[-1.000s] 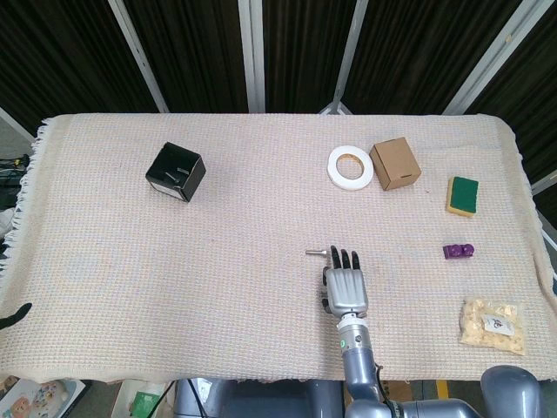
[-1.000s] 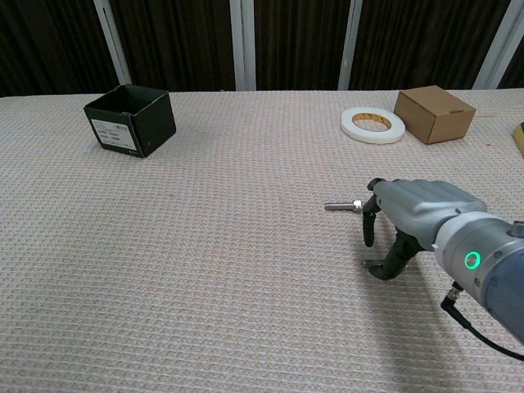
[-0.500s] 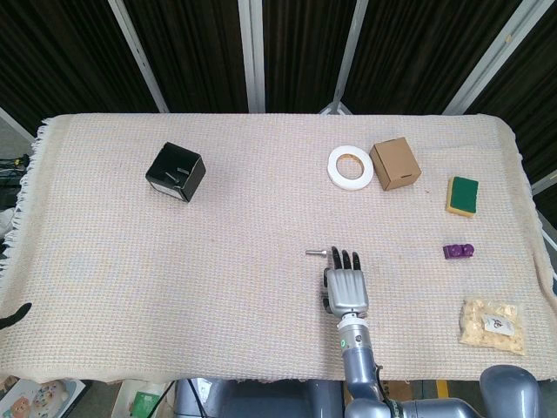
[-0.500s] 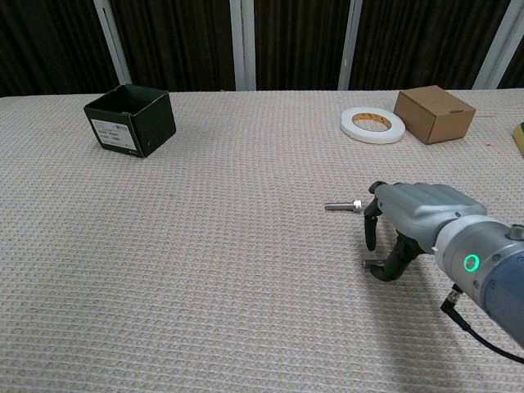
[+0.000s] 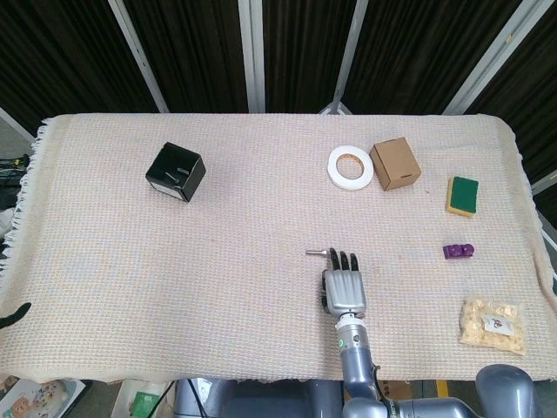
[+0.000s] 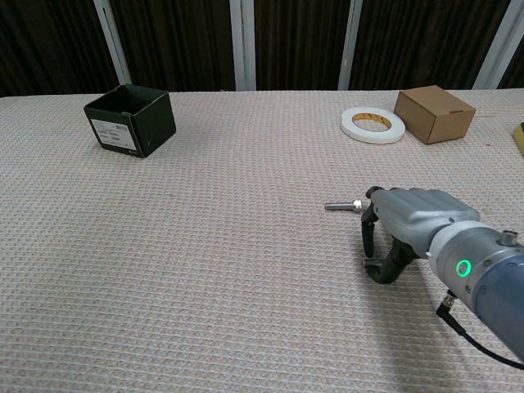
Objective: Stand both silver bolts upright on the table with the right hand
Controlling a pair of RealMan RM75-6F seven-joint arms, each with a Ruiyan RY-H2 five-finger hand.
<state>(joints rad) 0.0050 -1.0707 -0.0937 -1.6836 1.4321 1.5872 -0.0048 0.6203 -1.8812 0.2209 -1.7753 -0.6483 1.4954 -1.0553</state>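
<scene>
bolt (image 5: 318, 252) lying flat mid-table, just left of right hand's (image 5: 345, 287) fingertips | box (image 5: 176, 171) far left | tape roll (image 5: 351, 167) beside carton (image 5: 394, 163) far right

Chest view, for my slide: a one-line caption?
Right robot hand hovers palm-down beside a bolt lying flat on the table.

A beige woven cloth with a waffle texture (image 5: 261, 218) covers the whole counter, its fringed edge hanging loose along the left side. Behind the counter stands a wall of dark, finely ribbed panels (image 5: 191, 52), split by pale grey metal bars (image 5: 251, 54) that run upright or slant outward. The light is even and soft, casting only faint shadows. Below the near left edge, a colourful printed sheet (image 5: 35, 399) lies on the floor.
</scene>
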